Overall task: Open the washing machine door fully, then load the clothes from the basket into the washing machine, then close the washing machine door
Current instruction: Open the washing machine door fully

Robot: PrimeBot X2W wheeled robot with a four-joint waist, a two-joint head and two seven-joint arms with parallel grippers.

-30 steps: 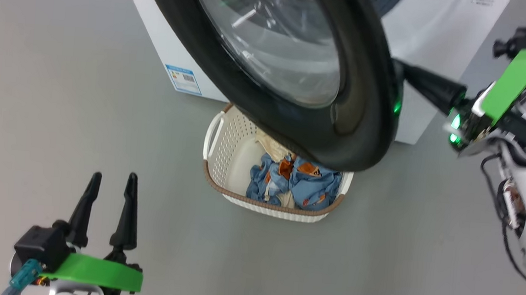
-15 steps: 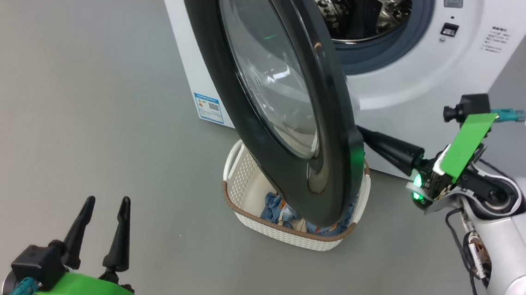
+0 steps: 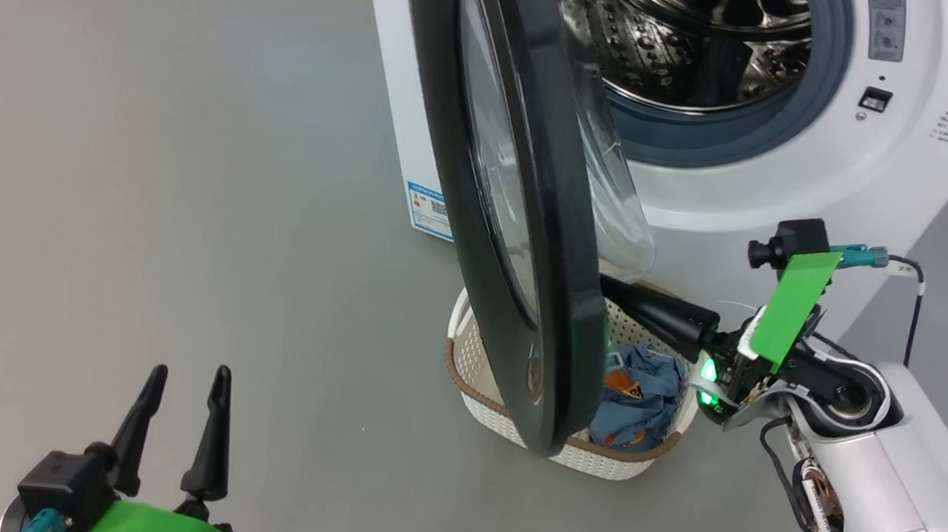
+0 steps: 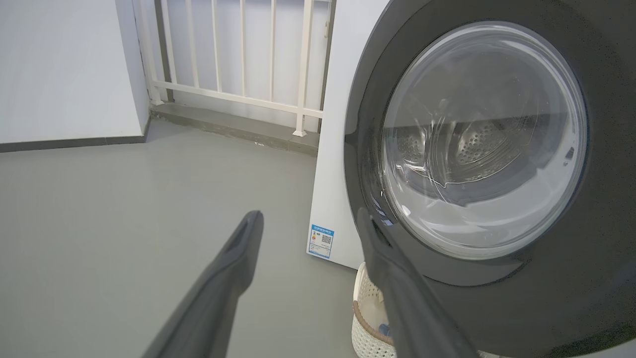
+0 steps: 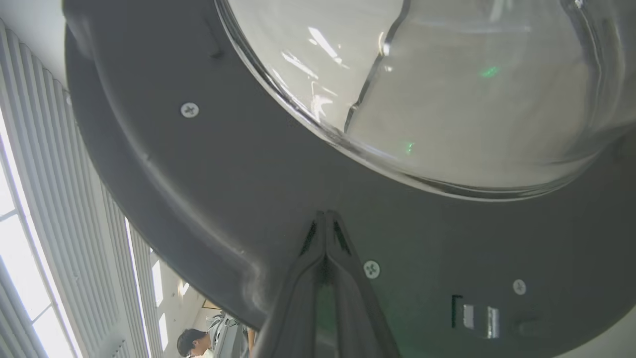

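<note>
Near left: left gripper (image 3: 190,371) jaws spread, empty, over open floor (image 3: 198,155).
Middle: basket (image 3: 593,465) with clothes (image 3: 636,394) under door's lower edge.
Right gripper (image 5: 325,215) jaws pressed together, tips on washing machine door (image 3: 527,220) inner face, below glass.
Advice: push steadily leftward, avoid glass; room left.
Far: washing machine (image 3: 780,187).
</note>
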